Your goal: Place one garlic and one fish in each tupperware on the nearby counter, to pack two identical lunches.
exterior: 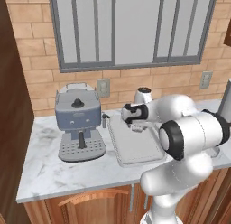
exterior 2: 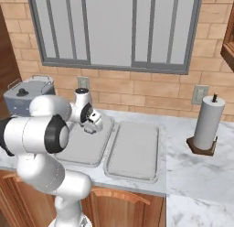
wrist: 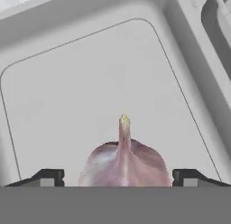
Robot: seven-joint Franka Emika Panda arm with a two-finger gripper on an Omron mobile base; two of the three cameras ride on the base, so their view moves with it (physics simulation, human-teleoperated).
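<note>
A pinkish-white garlic with a pointed tip sits between my fingertips, and my gripper is open around it. Below it lies the bare floor of a pale grey tupperware. In the base views my gripper hangs over the back part of the left tupperware. The second tupperware lies just to its right, with nothing in it. Both stand on the marble counter. The fish and the other garlic are out of view.
A blue-grey espresso machine stands left of the trays. A paper towel roll stands on its holder at the right. The brick wall and window run close behind the counter; wooden cabinet doors are below.
</note>
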